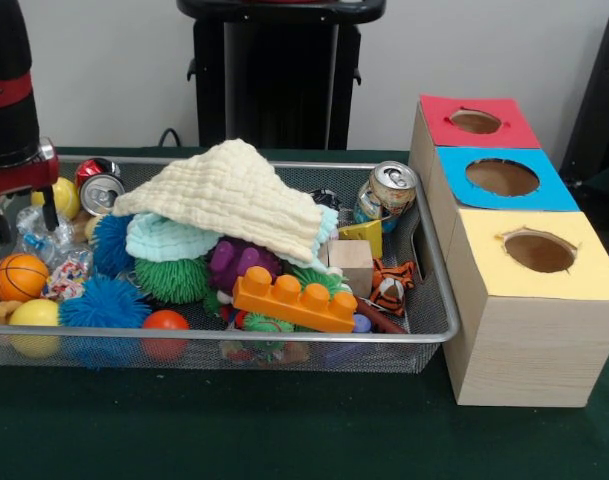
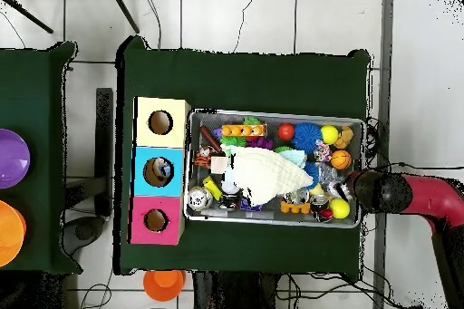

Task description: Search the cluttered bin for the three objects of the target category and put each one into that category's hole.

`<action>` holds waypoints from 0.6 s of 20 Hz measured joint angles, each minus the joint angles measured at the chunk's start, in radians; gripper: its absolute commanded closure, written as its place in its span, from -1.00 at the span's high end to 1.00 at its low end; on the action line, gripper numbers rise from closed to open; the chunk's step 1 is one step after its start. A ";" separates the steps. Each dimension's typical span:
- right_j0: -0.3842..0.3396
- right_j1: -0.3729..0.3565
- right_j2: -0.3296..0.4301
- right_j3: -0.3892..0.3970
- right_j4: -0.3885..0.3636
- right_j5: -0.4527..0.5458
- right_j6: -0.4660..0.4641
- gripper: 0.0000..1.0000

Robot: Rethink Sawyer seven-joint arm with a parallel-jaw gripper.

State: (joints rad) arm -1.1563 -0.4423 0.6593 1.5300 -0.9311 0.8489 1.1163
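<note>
Hovering at the bin's (image 1: 424, 250) end, our arm (image 1: 9, 100) hangs over the balls (image 1: 20, 277). The jaws stand open.

The bin (image 1: 424, 262) is packed almost edge to edge; little bare floor is seen inside it. Its middle is covered by a cream cloth (image 1: 229, 190), heaped above the rim and hiding what lies beneath. Right of the cloth, a can (image 1: 386, 195) leans against the bin's wall. The three box holes (image 1: 503, 177) are left unobstructed from above.
</note>
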 measured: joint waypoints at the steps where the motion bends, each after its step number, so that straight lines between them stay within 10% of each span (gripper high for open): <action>1: -0.007 0.002 0.005 0.002 0.002 -0.002 0.000 1.00; 8: -0.034 0.011 0.032 0.015 0.005 -0.016 0.000 1.00; 9: -0.039 0.016 0.038 0.019 0.004 -0.026 0.000 -1.00; 12: -0.039 0.021 0.042 0.020 0.004 -0.034 0.000 -1.00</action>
State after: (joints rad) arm -1.1952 -0.4214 0.7011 1.5499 -0.9268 0.8150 1.1163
